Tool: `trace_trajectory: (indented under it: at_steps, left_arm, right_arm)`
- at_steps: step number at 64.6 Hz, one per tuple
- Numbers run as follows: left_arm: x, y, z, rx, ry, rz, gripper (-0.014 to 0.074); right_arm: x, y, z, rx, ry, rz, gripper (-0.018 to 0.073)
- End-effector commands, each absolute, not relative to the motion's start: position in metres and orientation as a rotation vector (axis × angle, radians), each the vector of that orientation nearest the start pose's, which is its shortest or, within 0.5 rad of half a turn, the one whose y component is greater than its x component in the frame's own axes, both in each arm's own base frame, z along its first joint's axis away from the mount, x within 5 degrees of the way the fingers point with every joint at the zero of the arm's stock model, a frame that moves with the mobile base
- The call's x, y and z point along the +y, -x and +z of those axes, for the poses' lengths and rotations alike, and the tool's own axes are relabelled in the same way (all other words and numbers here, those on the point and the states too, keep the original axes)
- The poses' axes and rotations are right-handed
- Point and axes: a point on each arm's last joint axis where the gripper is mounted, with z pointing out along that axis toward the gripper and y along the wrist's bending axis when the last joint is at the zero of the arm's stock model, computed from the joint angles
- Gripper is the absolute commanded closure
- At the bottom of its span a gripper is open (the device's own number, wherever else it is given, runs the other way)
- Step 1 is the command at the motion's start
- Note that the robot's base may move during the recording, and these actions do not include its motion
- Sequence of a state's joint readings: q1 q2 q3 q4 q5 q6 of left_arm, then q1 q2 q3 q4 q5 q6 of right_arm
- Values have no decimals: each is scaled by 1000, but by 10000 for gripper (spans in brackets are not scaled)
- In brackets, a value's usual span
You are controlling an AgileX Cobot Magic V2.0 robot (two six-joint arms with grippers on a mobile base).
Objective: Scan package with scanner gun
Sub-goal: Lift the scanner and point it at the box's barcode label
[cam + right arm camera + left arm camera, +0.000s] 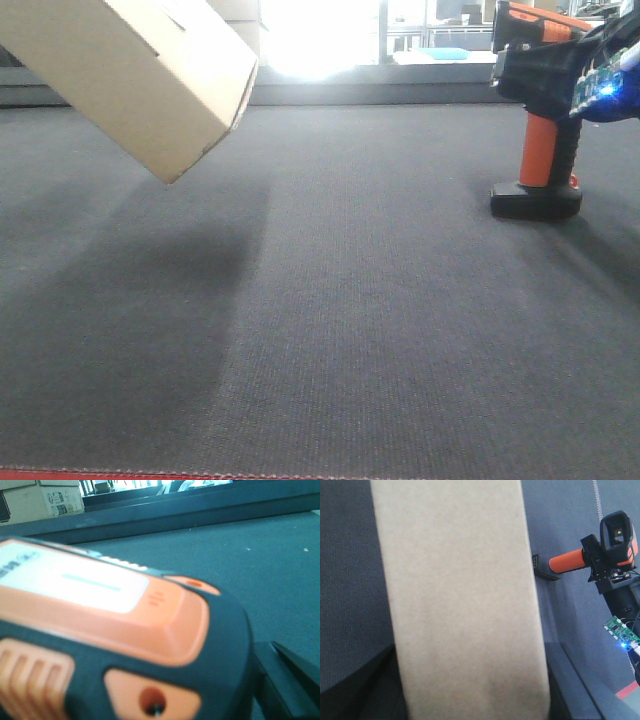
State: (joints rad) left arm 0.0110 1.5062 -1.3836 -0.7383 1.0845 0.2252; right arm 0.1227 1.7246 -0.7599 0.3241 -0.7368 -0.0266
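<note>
Standing handle-upright on its base, the scanner gun (pixel 545 150) aimed left toward the tilted package (pixel 140 70). The right gripper (pixel 575 65) apparently clenched its head, and the left gripper (pixel 470 692) grasped the package aloft.

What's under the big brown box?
Only the grey mat, shaded by the package, which hangs tilted in the air. In the left wrist view the package covers the mat right below it.

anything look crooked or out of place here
Only the package looks askew: it hangs tilted in the air above the mat, one corner pointing down, and no barcode label shows on its visible faces. The scanner gun stands upright on the right. Nothing looks spilled or damaged.
</note>
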Motion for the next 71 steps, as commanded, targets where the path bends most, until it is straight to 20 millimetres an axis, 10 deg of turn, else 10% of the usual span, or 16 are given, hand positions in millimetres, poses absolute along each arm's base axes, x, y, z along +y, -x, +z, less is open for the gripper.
trace_trajectory:
  at_steps: [1,10,30,71]
  left_arm:
    - [-51,-310,366,2455,-13,-887,708]
    - [-51,-310,366,2455,-13,-887,708]
    - [-51,-310,366,2453,-12,-886,708]
    - [-48,-302,361,2565,-92,-824,708]
  right_arm:
    - [23,-348,205,1704,-242,64,1]
    - [24,-347,204,1721,-242,67,132]
    - [24,-347,205,1724,-242,69,730]
    - [39,-303,305,1754,203,35,718]
